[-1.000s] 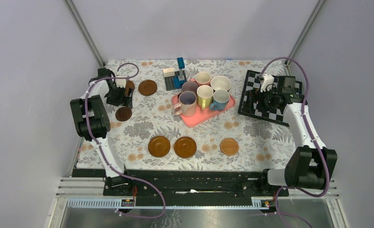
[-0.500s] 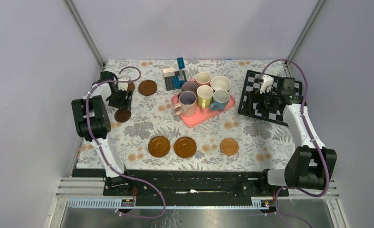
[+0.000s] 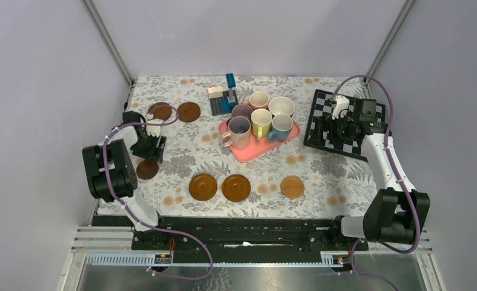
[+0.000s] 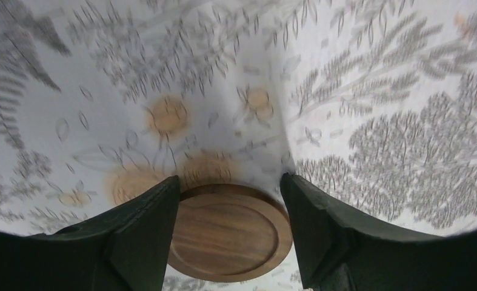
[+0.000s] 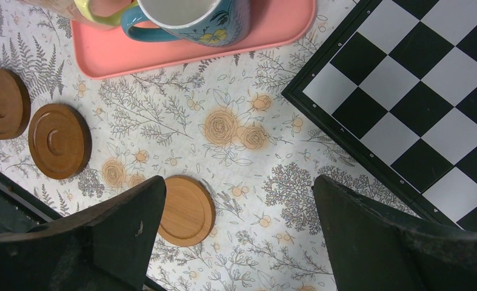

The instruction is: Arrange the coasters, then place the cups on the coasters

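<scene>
the left hand (image 4: 228, 180) is closed on a dark coaster (image 4: 226, 233), with both fingers pressed to its rim, well to the left of the pink tray (image 3: 266, 150) and nearer the arm bases. the right hand (image 5: 239, 182) is spread wide, right of the tray by the chessboard (image 5: 405, 103). all six cups (image 3: 261, 118) are seen on the tray. three coasters (image 3: 236, 187) are lined up on the counter (image 3: 181, 160) in front of the tray; two more coasters (image 3: 188, 111) are found to its far left.

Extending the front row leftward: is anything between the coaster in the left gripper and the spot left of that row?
Nothing visible. Only bare cloth lies between the coaster in the left gripper and the row's leftmost coaster.
</scene>
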### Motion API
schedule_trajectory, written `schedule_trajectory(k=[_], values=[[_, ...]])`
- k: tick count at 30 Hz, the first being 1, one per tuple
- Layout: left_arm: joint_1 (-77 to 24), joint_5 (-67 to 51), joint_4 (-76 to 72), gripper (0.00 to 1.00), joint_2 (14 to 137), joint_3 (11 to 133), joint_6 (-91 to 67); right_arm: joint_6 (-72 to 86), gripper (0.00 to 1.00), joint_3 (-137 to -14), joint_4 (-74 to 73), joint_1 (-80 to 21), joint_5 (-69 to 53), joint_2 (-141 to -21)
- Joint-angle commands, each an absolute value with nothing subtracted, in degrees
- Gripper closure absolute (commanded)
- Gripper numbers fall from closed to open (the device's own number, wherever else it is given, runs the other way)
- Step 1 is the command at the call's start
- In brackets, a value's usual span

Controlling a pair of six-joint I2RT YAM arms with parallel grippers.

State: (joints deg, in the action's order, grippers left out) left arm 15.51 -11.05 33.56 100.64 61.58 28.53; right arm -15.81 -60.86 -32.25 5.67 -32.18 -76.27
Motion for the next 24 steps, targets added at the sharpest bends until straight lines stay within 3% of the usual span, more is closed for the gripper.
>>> schedule_trajectory(k=[1,9,15,24], values=[[17.0,-9.9,37.6,0.35,97.0,56.3,31.4,-16.1,0.02,-60.8,-31.1,5.8,-32.3,-74.8],[15.8,-17.5,43.6,0.30,90.6,61.5,32.3,-16.1,0.02,-60.9,-31.1,5.8,-32.5,-74.8],[7.5,-21.1,47.7,0.25,86.4,64.4,34.6,-16.3,0.02,-60.8,-31.3,5.8,-32.3,-74.5],[-4.8,-22.3,48.0,0.20,84.3,57.5,37.6,-17.0,0.02,-61.4,-32.5,5.8,-32.9,-73.9]])
